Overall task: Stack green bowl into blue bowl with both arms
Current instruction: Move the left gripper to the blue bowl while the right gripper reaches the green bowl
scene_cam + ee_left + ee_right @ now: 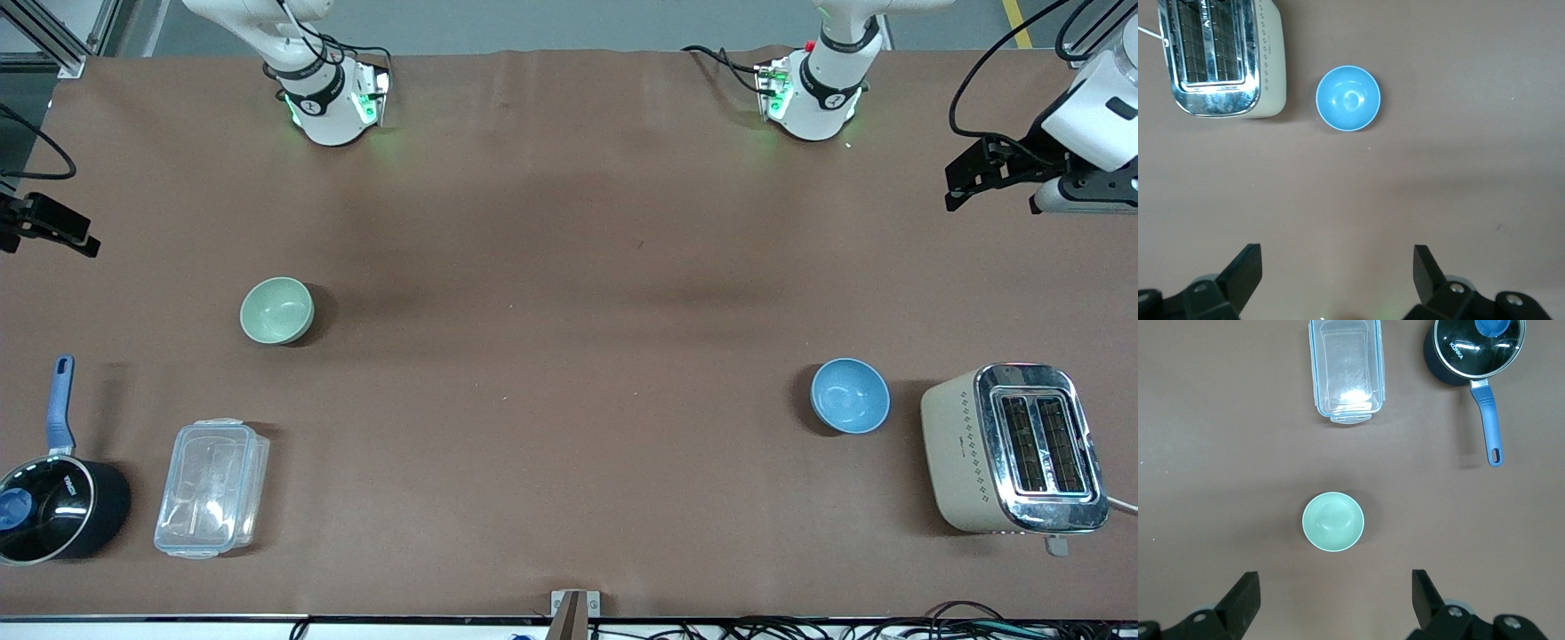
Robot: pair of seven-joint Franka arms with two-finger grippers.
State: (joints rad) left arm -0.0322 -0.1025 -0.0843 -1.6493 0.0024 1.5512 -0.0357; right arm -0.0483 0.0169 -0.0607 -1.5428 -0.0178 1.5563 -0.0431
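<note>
The green bowl (276, 310) sits upright and empty on the brown table (569, 356) toward the right arm's end, well apart from the blue bowl (850, 396), which lies nearer the front camera just beside a cream toaster (1013, 449). Nearer the camera than the green bowl lie a clear lidded container (212, 488) and a black saucepan (55, 498) with a blue handle, neither between the bowls. The right gripper (1336, 603) hovers high with fingers (1245, 600) spread wide, the green bowl below and ahead of them, untouched; the left gripper (1338, 277) likewise hangs released above bare table, the blue bowl well apart from its fingers (1426, 270).
</note>
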